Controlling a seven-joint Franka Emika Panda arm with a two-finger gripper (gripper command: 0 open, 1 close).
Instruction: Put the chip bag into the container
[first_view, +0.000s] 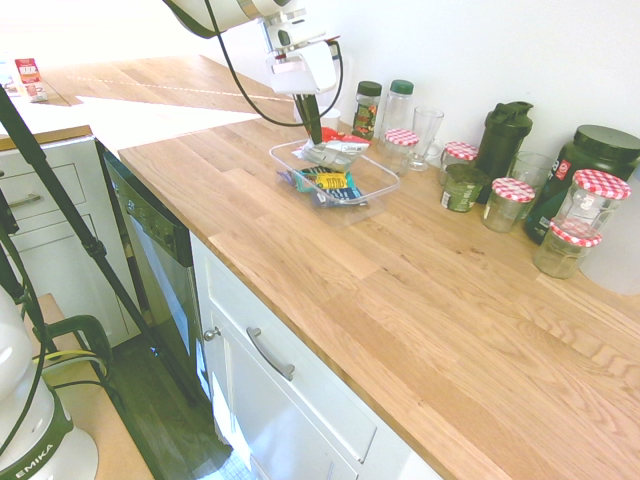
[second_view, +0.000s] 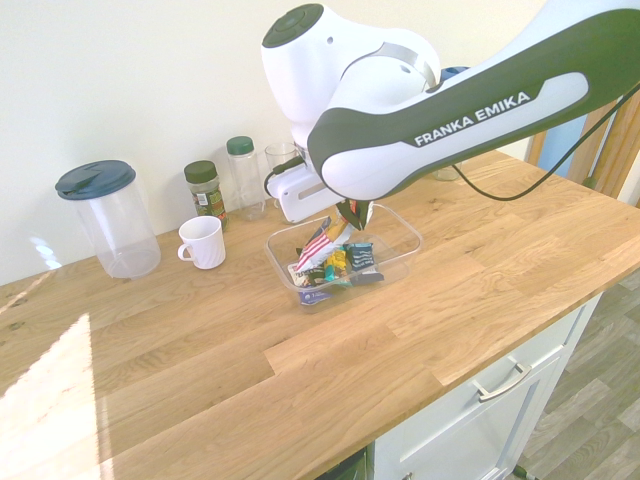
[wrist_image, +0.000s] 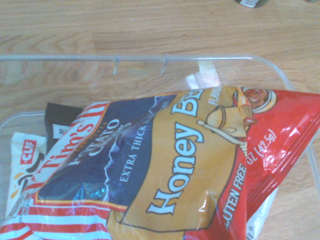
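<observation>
Crinkly and tilted, the chip bag (wrist_image: 165, 165) is over the container (wrist_image: 95, 60), pinched in our tool's (second_view: 353, 213) closed fingers, so we judge the carrying nearly done, with only lowering it fully, letting go and backing away left.

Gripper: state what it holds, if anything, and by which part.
The gripper holds the chip bag by its upper part, over the container; exactly which edge cannot be told.
</observation>
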